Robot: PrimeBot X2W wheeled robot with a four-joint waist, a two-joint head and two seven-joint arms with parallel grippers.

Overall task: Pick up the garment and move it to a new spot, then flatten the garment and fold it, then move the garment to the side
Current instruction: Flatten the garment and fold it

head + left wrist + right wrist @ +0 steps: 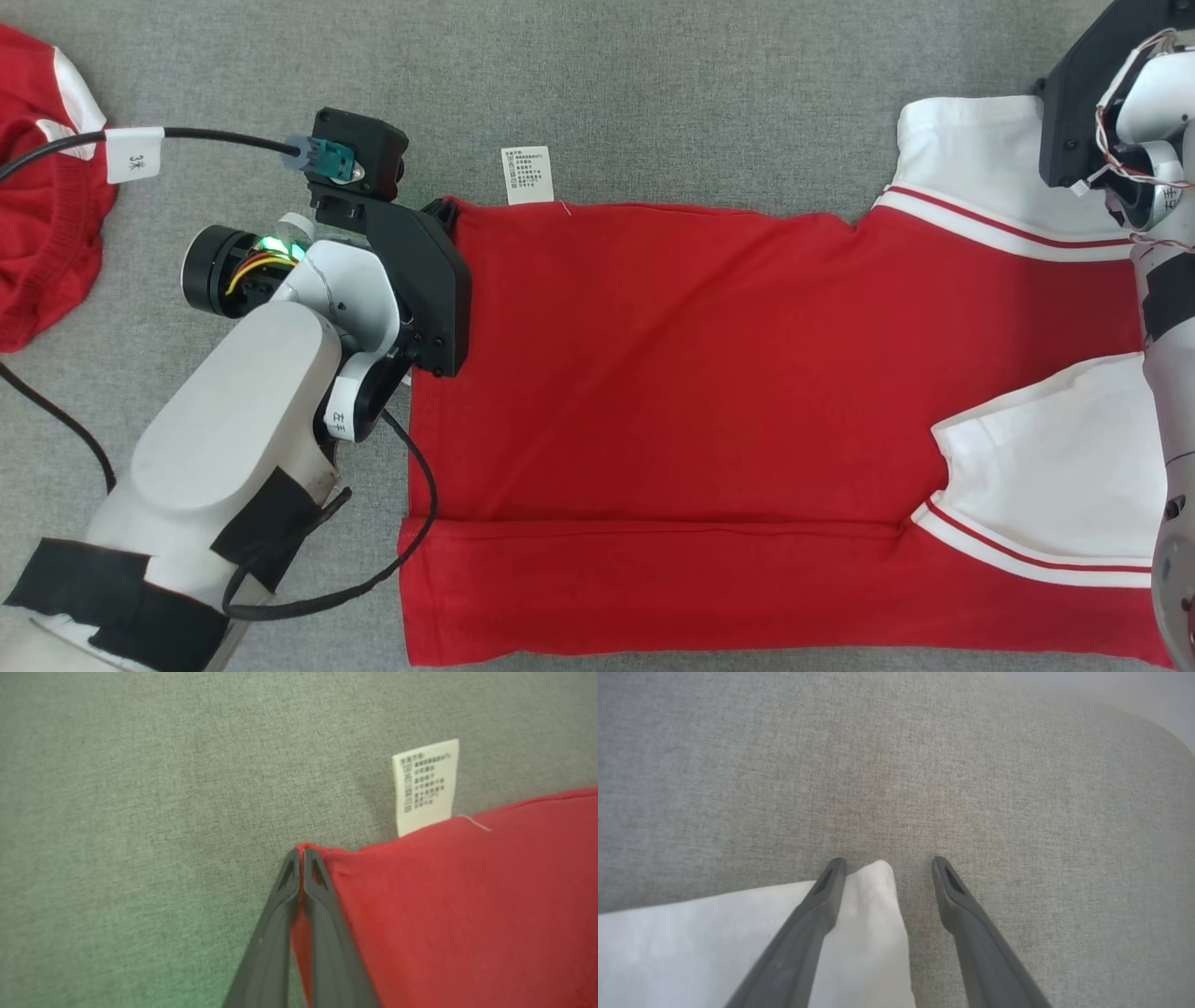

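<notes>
A soft red shirt (672, 373) lies flat on rough gray cloth (653, 93). The left gripper (300, 856) pinches its red corner tight. The right gripper (889, 861) stands wide open around the white sleeve (873, 891) tip.

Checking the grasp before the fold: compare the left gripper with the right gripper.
The left gripper is shut, pinching a red corner of the garment; the right gripper stands open, gripping nothing. Left meets red cloth, right straddles the white sleeve tip. Both have dark fingers over grey fabric.
</notes>
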